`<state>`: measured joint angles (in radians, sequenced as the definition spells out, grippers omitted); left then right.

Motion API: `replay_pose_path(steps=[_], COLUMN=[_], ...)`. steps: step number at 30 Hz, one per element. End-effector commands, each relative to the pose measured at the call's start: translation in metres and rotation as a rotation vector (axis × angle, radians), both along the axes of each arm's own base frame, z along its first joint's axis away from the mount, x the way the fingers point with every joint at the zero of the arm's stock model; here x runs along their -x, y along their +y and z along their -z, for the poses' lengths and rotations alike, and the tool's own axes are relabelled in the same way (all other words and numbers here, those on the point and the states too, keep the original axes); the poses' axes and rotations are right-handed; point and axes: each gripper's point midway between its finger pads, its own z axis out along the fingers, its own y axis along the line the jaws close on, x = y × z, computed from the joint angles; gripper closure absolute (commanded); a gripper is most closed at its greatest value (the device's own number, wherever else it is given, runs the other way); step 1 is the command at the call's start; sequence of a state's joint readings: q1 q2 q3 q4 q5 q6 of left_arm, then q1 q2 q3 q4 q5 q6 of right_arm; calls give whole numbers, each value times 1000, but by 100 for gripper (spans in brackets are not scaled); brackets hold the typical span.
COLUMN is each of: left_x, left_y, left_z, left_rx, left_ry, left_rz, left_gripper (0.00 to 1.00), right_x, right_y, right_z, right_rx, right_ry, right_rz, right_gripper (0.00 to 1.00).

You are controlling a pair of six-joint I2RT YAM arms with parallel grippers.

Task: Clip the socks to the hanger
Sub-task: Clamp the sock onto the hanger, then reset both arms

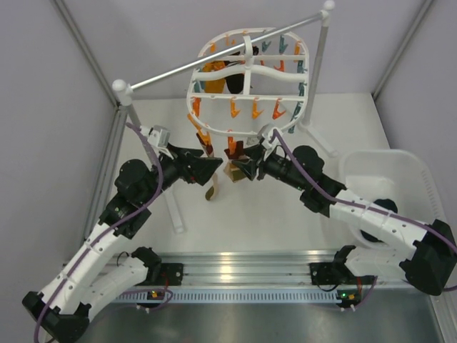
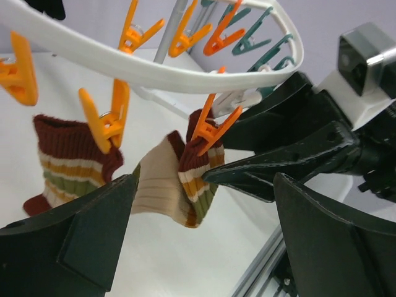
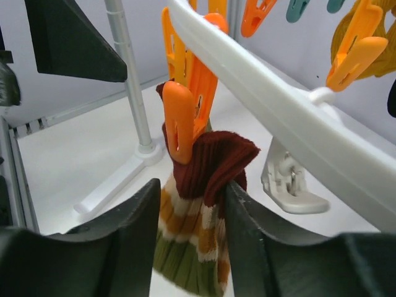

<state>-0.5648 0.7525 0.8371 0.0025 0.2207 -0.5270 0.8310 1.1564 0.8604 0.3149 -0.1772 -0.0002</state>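
Note:
The white oval hanger (image 1: pixel 246 78) hangs from the rail, with orange and teal pegs. A striped brown, cream and mustard sock (image 3: pixel 201 210) hangs from an orange peg (image 3: pixel 182 117) on the hanger's near rim. My right gripper (image 3: pixel 193 192) is opening around this sock just below the peg. It also shows in the left wrist view (image 2: pixel 198 179), with tan-beige ribbed fabric (image 2: pixel 158 185) beside it. A second striped sock (image 2: pixel 68 164) hangs from another orange peg (image 2: pixel 105 124). My left gripper (image 2: pixel 204 210) is wide open and empty, facing the socks. In the top view the two grippers (image 1: pixel 214 166) (image 1: pixel 241 166) meet under the rim.
A thin grey rail (image 1: pixel 214 61) on white posts (image 1: pixel 321 64) carries the hanger; one post foot (image 1: pixel 171 207) stands near the left arm. Dark and mustard socks (image 1: pixel 218 71) hang at the hanger's back. A white bin (image 1: pixel 421 179) sits at right.

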Motion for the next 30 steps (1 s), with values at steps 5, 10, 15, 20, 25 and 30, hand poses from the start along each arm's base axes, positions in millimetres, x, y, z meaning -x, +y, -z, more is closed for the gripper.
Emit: replay_pose_path(steps=[5,10,15,20,25,30], left_x=[-2,9,16,27,23,16], left_y=[27,39,47,58,79,101], left_z=[45,63,71,96,109,116], left_rx=[-222,-340,-465,-611,-707,-751], left_ry=[82,100,70,150,105,64], left_rz=[-59,-46,-7,32,-43,-137], left_gripper=[2,2,2,2,2,2], right_x=[17,31,34,29,35,45], right_y=[-19,-50,-86,-138,-181,-207], right_z=[-15,-2,17,26,28,25], right_rx=[64,131,187,148,131,118], right_ry=[-38,-31,24,114,132,108], right_rz=[7,46,120,235,345,409], right_gripper=[44,30,16,0,0,0])
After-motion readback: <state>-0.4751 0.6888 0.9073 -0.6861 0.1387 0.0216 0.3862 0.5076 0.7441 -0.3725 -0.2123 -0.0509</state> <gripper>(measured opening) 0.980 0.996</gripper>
